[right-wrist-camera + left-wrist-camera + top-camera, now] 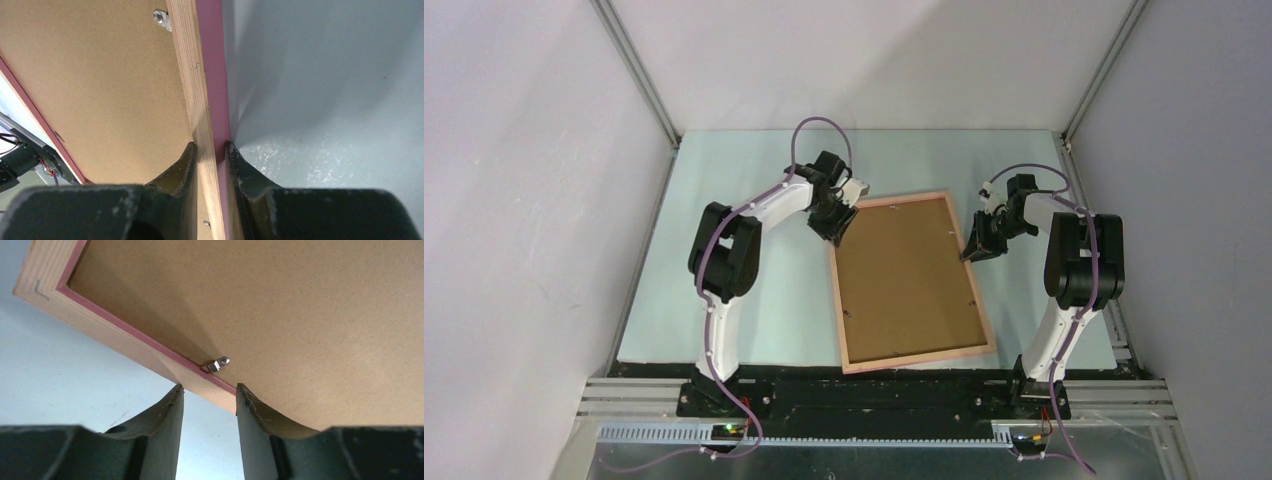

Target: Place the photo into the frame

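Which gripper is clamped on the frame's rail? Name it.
The right gripper: it pinches the frame by its rail. The left gripper stands open beside a metal tab.

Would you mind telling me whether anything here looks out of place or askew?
Yes: the frame lies back side up and skewed, turned against the table's edges, its near rail at the table's front edge. The photo is not visible.

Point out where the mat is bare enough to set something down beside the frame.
Bare mat runs along the far side, beyond the frame's top rail. A second patch lies between its left rail and the left arm's base. Crowded: both side rails, where the left gripper and right gripper sit.
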`<state>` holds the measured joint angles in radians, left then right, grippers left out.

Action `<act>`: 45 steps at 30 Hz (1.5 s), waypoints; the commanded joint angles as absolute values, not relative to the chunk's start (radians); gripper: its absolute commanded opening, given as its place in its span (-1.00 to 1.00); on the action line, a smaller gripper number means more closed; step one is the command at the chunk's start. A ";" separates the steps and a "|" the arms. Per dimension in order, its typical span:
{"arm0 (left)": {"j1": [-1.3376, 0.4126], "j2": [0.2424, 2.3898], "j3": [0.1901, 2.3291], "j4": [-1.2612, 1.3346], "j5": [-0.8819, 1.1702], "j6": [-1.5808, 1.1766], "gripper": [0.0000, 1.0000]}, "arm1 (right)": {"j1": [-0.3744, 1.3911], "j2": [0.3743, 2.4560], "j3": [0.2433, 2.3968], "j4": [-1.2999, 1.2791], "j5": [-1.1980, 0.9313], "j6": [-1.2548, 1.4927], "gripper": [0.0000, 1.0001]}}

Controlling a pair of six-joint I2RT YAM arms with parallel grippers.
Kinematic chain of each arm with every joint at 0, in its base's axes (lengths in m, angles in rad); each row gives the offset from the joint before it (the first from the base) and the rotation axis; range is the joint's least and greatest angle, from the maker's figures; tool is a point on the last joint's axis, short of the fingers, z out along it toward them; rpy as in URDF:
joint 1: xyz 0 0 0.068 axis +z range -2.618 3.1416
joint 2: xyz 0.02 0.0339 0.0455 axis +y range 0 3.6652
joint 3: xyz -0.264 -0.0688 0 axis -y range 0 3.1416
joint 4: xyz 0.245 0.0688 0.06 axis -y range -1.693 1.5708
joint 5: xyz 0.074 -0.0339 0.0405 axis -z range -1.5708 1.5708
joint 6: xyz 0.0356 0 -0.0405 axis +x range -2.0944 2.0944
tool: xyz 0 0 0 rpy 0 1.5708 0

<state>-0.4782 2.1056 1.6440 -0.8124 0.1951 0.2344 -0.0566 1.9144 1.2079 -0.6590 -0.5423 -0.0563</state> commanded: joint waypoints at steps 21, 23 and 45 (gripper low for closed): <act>-0.440 2.106 1.581 -0.639 0.245 -0.108 0.01 | -0.070 1.942 1.191 -0.602 -0.581 -0.008 -1.00; -0.434 2.107 1.574 -0.635 0.252 -0.118 0.00 | -0.077 1.942 1.190 -0.604 -0.575 -0.006 -1.00; -0.420 1.872 1.284 -0.620 0.453 -0.015 0.71 | -0.122 1.904 1.173 -0.494 -0.516 0.167 -1.00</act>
<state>-0.4057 1.9450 1.3266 -0.6155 0.4129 -0.0406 -0.1059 1.9144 1.1847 -0.5774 -0.5671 0.0719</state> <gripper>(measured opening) 0.854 0.227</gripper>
